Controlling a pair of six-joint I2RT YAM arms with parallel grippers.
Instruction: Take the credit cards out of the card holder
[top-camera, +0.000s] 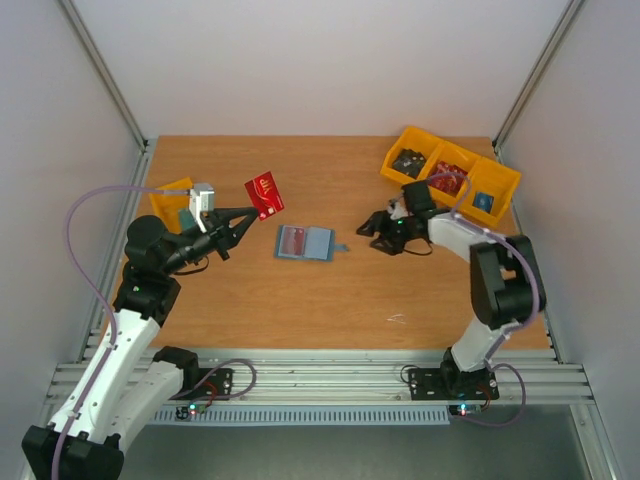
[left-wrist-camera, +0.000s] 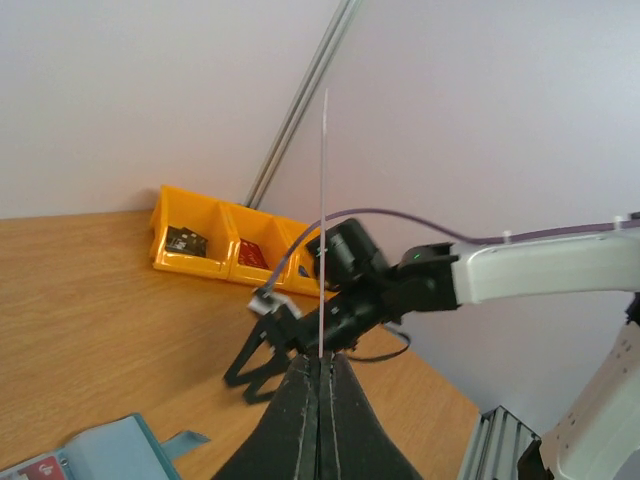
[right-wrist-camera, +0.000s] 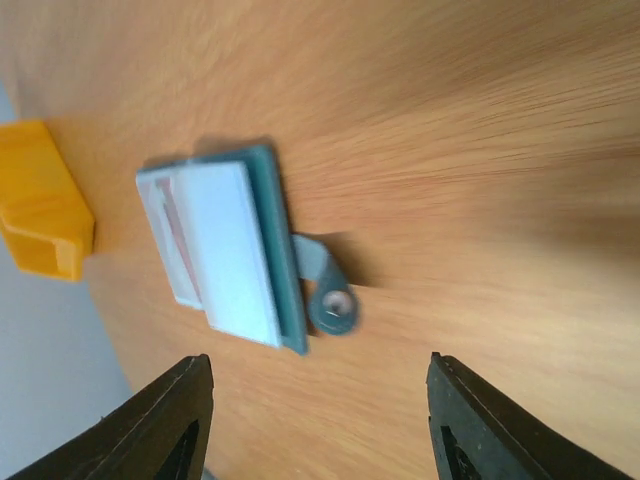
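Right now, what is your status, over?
Left gripper shut on red card, lifted. Right gripper open, beside card holder. Holder open on table, second card inside. Nothing blocking.

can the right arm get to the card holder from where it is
Probably yes: the right gripper is open, facing the card holder across bare table; the left gripper holds the red card well aside.
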